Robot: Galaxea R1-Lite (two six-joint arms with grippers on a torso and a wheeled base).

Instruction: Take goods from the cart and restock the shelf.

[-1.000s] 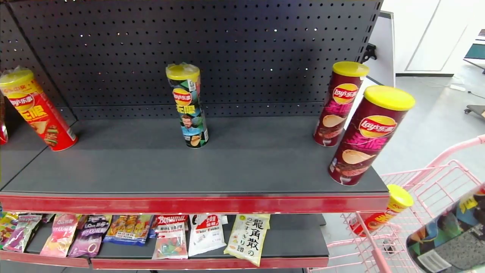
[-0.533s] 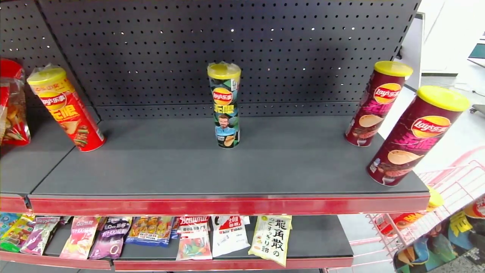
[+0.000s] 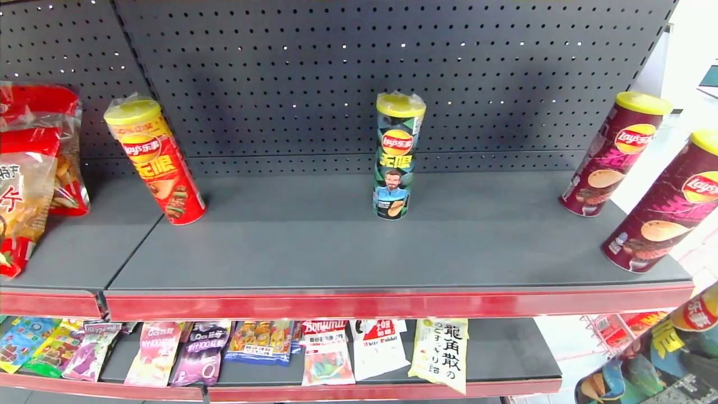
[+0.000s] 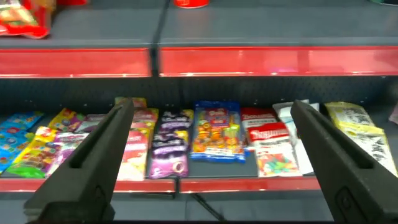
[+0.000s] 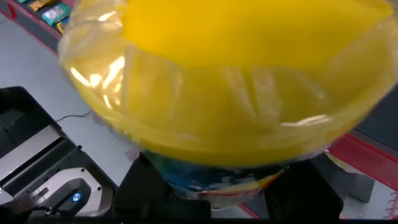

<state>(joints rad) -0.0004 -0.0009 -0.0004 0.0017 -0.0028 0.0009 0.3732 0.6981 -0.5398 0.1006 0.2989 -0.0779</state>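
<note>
1. Far left, upper shelf (image 3: 348, 247): clear-wrapped snack bags (image 3: 33, 163) stood against the pegboard (image 3: 348, 67).
2. Just right of them, a red can (image 3: 155, 163) with a yellow lid stood on end near the back of the shelf.
3. Left gripper (image 4: 208, 158): I read the jaws as spread wide with nothing between them. It was held level with the lower shelf (image 3: 505, 353), facing the row of flat packets (image 4: 214, 134) lying there.
4. Centre of the upper shelf: a green-and-black can (image 3: 397, 157) stood upright close to the pegboard, well apart from the red can.
5. Right end of the upper shelf: a rear maroon can (image 3: 614, 154) stood near the pegboard, and a front maroon can (image 3: 664, 210) stood close to the shelf's front lip. The two were near each other but not touching.
6. Below the shelf's right end, the pink wire of the cart (image 3: 594, 331) showed, with a red can lying inside it.
7. Task item: the held can (image 3: 634, 365), patterned like the centre one, was at the lower right of the head view, in front of and below the upper shelf and beside the cart.
8. Right gripper (image 5: 227, 199): the jaws were pinching this can by its body, one on each side, with its film-wrapped yellow lid toward the wrist camera.
</note>
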